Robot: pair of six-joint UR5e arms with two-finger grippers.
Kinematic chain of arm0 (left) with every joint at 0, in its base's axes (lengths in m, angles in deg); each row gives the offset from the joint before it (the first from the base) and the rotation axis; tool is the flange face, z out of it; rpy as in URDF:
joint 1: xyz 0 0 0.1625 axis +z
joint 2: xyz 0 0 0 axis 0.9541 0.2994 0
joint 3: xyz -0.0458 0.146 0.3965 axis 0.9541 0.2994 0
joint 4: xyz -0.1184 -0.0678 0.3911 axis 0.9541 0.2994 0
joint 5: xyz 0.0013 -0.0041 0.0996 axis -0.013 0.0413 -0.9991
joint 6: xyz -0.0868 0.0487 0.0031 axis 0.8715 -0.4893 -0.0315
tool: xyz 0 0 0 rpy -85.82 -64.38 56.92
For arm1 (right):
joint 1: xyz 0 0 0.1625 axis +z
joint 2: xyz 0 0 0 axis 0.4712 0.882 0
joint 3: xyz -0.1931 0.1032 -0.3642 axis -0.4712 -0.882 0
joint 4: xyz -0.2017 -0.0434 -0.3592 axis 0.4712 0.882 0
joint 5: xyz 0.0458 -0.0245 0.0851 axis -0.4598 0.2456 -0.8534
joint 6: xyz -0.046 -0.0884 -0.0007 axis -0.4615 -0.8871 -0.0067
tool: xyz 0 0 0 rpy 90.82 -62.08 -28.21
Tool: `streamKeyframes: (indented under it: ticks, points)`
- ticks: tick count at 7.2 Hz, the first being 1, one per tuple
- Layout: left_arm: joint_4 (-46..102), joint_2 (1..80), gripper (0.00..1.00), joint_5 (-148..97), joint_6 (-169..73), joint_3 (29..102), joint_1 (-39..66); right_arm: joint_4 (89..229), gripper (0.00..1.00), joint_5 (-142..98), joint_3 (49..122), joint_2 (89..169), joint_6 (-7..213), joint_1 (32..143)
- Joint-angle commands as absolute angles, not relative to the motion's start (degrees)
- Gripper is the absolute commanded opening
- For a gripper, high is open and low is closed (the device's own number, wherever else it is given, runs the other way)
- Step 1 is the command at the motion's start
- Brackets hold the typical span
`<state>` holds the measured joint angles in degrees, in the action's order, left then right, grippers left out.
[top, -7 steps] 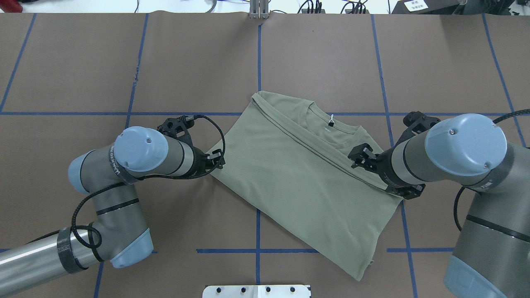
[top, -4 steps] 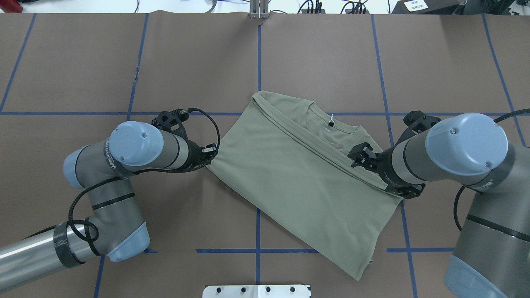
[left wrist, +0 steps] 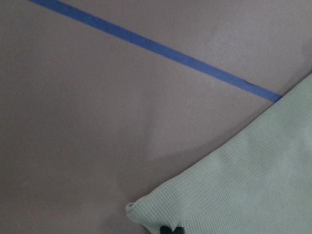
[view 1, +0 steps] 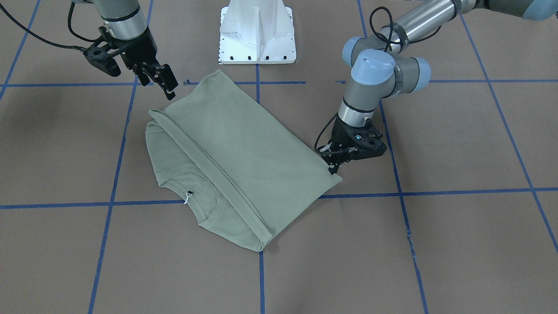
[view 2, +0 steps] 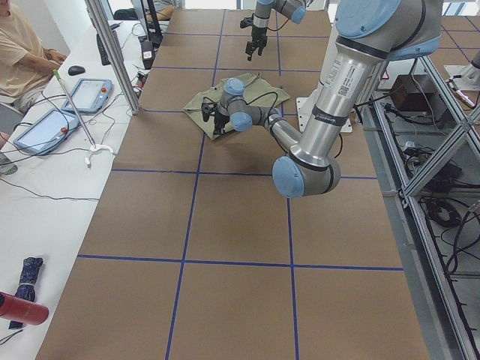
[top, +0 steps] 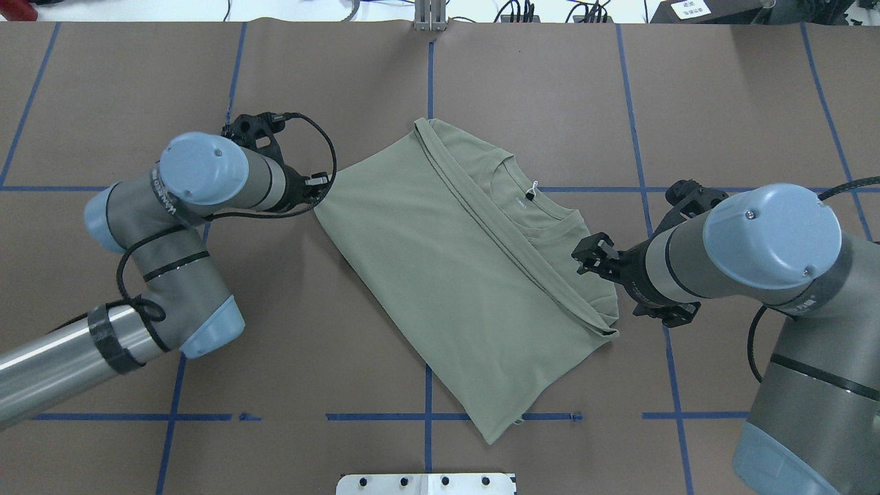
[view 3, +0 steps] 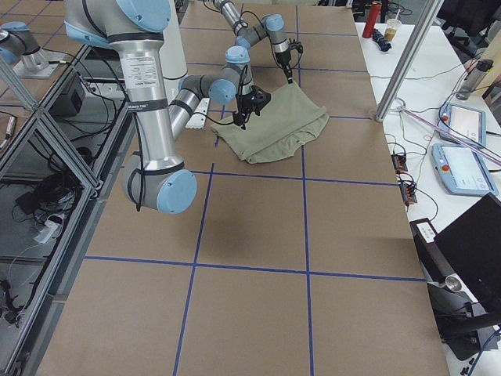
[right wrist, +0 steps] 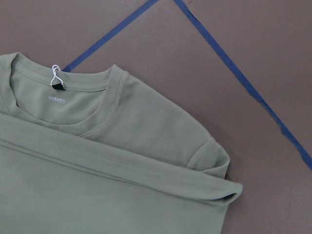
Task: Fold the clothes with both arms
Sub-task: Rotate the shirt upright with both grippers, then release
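Front view: left gripper [view 1: 334, 167] clamps shirt [view 1: 244, 144] corner, grip hidden overhead under left arm [top: 206, 180]; right gripper [view 1: 170, 90] parted, empty.

Overhead, front cameras oppose; wrist cameras close above shirt [right wrist: 122, 161]

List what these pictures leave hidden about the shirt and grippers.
- Shirt sleeves: mostly covered by folded layers in every view.
- Left gripper fingertips: cut off by left wrist view's bottom edge.
- Right gripper: outside its own wrist view.
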<state>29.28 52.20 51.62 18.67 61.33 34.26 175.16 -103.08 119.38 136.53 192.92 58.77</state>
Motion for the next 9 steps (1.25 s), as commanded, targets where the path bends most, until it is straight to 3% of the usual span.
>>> streamKeyframes:
  ticks: [1,2,3,4,5,6,9]
  points:
    - [38.9,63.84,0.0,50.19,15.75,42.4,27.6,175.16,1.0,-102.71,119.22,136.51,192.85,58.7]
    - [49.33,71.12,0.0,49.84,14.36,27.59,25.93,175.16,1.0,-102.71,119.4,136.33,192.85,58.7]
    - [52.74,77.11,0.0,48.61,12.78,18.31,25.3,175.16,1.0,-102.63,119.48,135.81,192.77,58.87]
    - [52.95,77.61,0.0,48.6,11.8,17.69,25.21,175.16,1.0,-102.36,119.31,135.71,192.85,58.79]
    - [52.87,78.13,0.35,48.6,11.71,17.69,25.29,175.16,1.0,-101.14,119.14,135.71,192.59,58.79]
    - [52.86,77.96,0.76,48.95,11.01,18.65,25.29,175.07,1.0,-100.35,117.83,135.54,192.24,58.35]
    - [51.9,64.82,0.77,57.69,11.0,39.5,25.12,175.33,1.0,-100.17,111.59,126.95,187.7,56.86]
